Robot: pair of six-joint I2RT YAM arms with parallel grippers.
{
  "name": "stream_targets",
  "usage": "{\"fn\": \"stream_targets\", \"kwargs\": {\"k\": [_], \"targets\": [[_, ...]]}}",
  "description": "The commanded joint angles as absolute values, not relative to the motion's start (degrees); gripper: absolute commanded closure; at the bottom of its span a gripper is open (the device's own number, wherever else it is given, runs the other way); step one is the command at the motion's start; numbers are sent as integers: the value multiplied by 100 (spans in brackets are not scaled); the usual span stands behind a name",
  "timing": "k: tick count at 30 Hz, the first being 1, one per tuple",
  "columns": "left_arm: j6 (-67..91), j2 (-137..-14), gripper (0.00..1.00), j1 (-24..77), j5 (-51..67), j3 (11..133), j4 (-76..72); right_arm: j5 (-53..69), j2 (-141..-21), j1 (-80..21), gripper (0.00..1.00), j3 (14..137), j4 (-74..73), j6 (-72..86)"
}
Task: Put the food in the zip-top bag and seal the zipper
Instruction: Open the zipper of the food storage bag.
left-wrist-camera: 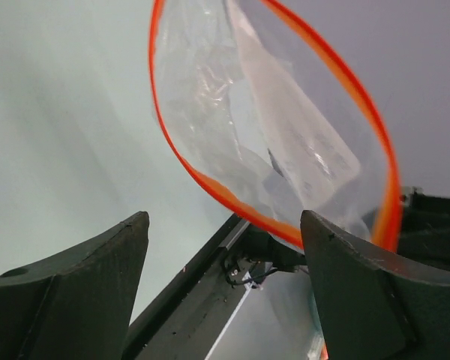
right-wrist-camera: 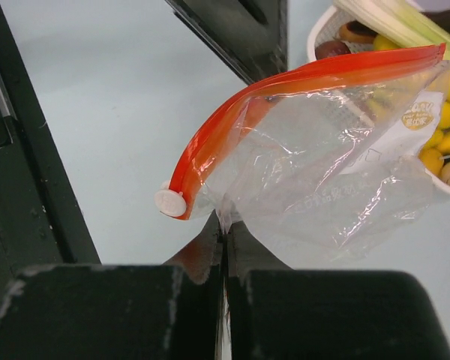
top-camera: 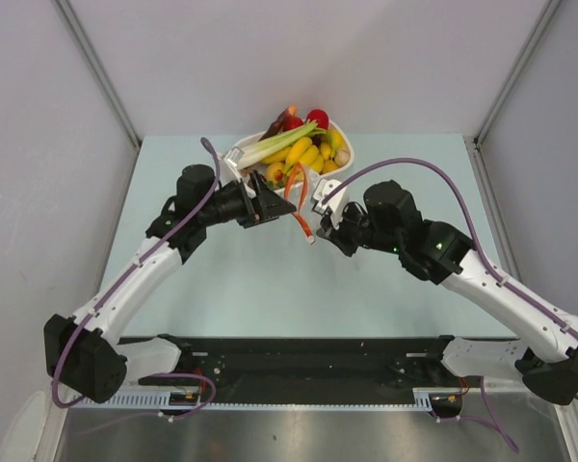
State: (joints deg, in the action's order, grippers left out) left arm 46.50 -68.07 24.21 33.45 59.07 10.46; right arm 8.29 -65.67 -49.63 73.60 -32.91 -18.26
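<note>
The right gripper [right-wrist-camera: 225,244] is pressed together and pinches the clear plastic of the zip-top bag [right-wrist-camera: 322,172] just under the end of the zipper where the white slider [right-wrist-camera: 170,202] sits. So the bag is held up over the surface [right-wrist-camera: 97,112], between the two arms. The left gripper [left-wrist-camera: 223,225] is spread wide, with nothing between its fingers. The orange-red zipper [left-wrist-camera: 214,191] stands as an open loop just in front of it, so the mouth faces the left gripper. I cannot tell whether its right finger touches the strip. The food, among it the yellow banana bunch [top-camera: 303,154], lies in the white basket [top-camera: 349,144] just behind the bag, away from both bases. I judge that the free left arm should first grip the zipper rim, to hold the bag
</note>
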Motion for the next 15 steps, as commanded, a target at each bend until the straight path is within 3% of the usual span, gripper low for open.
{"fn": "stream_targets", "kwargs": {"k": [1, 4, 7, 8, 9, 11, 12, 13, 14, 15], "targets": [[4895, -7197, 14, 2426, 3603, 6284, 949, 993, -6565, -5247, 100, 7374, -2848, -2091], [5053, -7400, 21, 2435, 3735, 6328, 897, 792, -6697, -5361, 100, 7374, -2725, -2162], [5247, -7427, 44, 2435, 3972, 6153, 748, 616, -6846, -5370, 100, 7374, -2514, -2171], [5169, -7401, 64, 2435, 3990, 6126, 756, 563, -6890, -5370, 97, 7374, -2470, -2093], [5081, -7392, 75, 2435, 3947, 6143, 765, 510, -6925, -5344, 75, 7365, -2487, -2066], [4583, -7418, 100, 2426, 3815, 6292, 1061, 562, -6943, -5230, 47, 7374, -2618, -1778], [4414, -7427, 100, 2426, 3606, 6502, 1237, 667, -6935, -5134, 22, 7383, -2680, -1627], [4273, -7427, 100, 2426, 3508, 6573, 1361, 755, -6900, -4924, 10, 7400, -2785, -1478], [3923, -7418, 100, 2426, 3385, 6661, 1467, 843, -6865, -4817, 2, 7418, -2995, -1346], [3772, -7409, 100, 2461, 3097, 6819, 1563, 974, -6829, -4721, 0, 7461, -3084, -1075]]}}
